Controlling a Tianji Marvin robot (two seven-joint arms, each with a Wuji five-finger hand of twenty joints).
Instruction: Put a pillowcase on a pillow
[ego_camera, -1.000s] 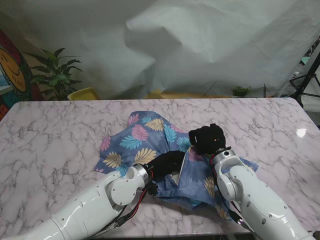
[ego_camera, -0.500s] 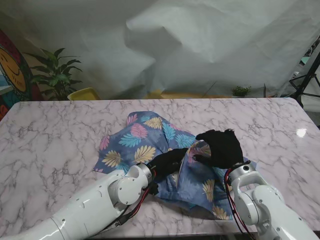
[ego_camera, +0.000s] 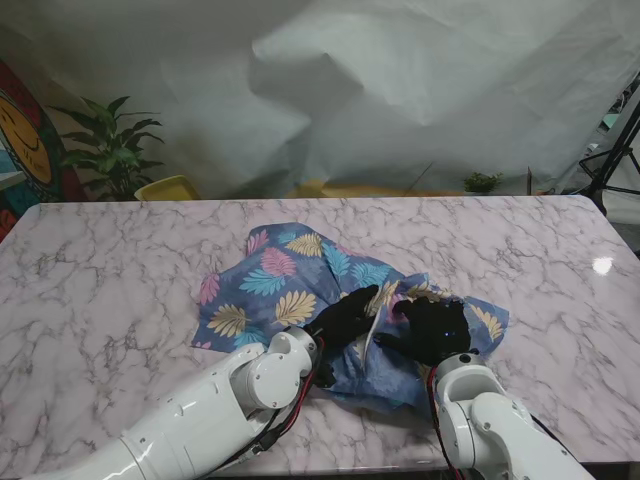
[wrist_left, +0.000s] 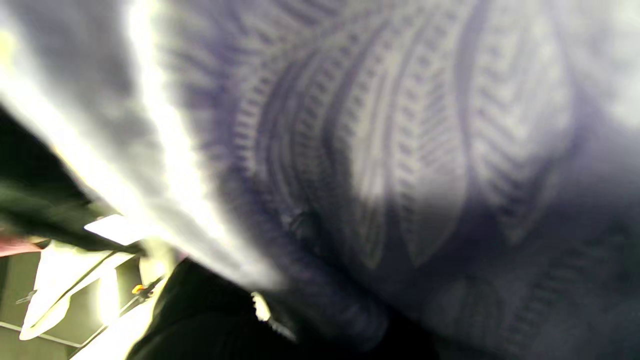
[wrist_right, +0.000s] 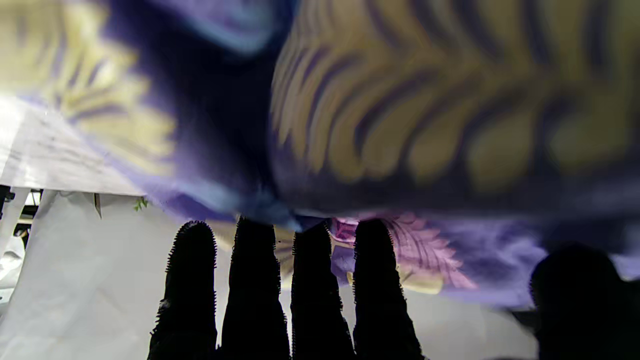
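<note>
The blue pillowcase (ego_camera: 280, 280) with coloured leaf prints lies bunched in the middle of the marble table (ego_camera: 110, 300). My left hand (ego_camera: 345, 320) is at a fold on its near side, fingers mostly straight against the cloth next to a pale inner edge (ego_camera: 371, 338). The left wrist view is filled by backlit pillowcase (wrist_left: 400, 150) lying close over the dark left hand (wrist_left: 200, 320). My right hand (ego_camera: 432, 330) is at the cloth's right part. In the right wrist view its fingers (wrist_right: 255, 290) are straight and apart under the pillowcase (wrist_right: 425, 100). No pillow can be made out.
Beyond the table's far edge are a yellow chair back (ego_camera: 168, 187), a leafy plant (ego_camera: 110, 150), a small potted plant (ego_camera: 482, 182) and a white backdrop sheet (ego_camera: 400, 90). A black stand (ego_camera: 615, 160) is at the far right.
My right hand came towards me. The pillowcase's right part spread out rightwards. My left hand edged slightly farther in.
</note>
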